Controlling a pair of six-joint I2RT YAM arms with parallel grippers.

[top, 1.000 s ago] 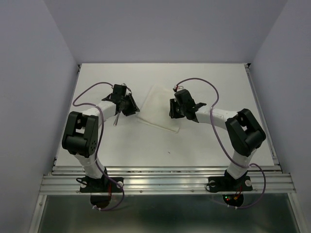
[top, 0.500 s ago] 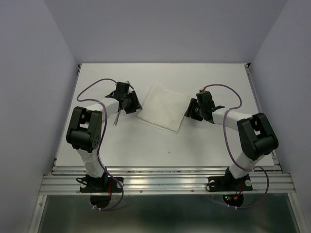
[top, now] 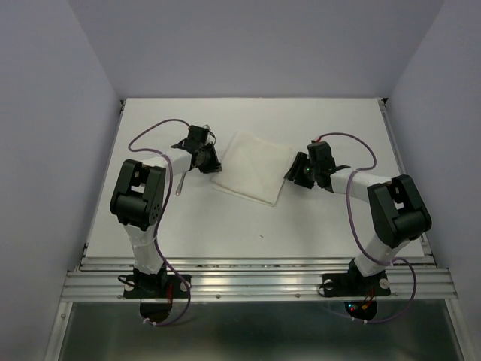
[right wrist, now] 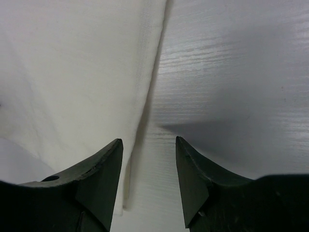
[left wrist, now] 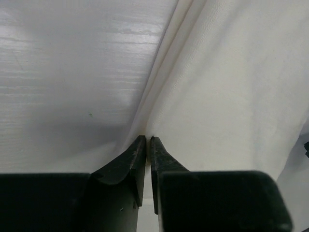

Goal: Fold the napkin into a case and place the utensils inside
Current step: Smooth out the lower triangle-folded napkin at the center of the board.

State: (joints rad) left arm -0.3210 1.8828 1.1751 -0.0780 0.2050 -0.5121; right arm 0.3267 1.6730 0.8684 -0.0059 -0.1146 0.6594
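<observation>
Napkin: flat at mid-table, no case formed yet. Left gripper: pinched on its left edge. Right gripper: jaws apart, straddling its right edge. 1 utensil visible, lying outside; insertion pending.

Napkin is occupying mid-counter. Left tool is blocking its left edge and right tool is straddling its right edge. A utensil is lying beside the left arm. The near and far counter strips are lying open.
</observation>
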